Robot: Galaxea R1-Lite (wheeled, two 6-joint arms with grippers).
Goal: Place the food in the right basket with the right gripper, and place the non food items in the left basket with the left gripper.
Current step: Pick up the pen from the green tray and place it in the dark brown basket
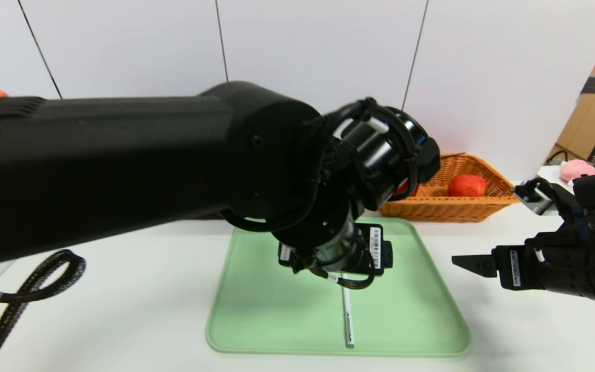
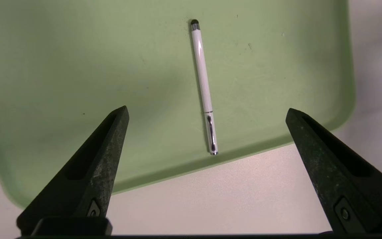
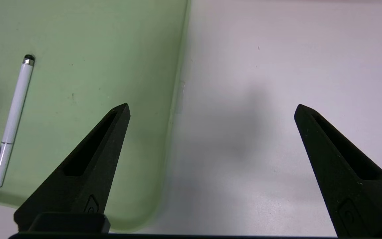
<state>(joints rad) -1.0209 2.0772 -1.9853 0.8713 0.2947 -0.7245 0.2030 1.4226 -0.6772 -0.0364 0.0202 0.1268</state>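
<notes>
I have the green tray (image 1: 277, 320) at lower centre of the head view, the orange-tan basket (image 1: 452, 206) at middle right with what looks like the apple (image 1: 467, 185) inside, though my left arm hides part of it. The left gripper (image 2: 207, 111) hangs wide open above the tray because the pen (image 2: 203, 87) lies flat below its fingertips. The right gripper (image 3: 211, 106), also spread and empty, waits beside the tray.
</notes>
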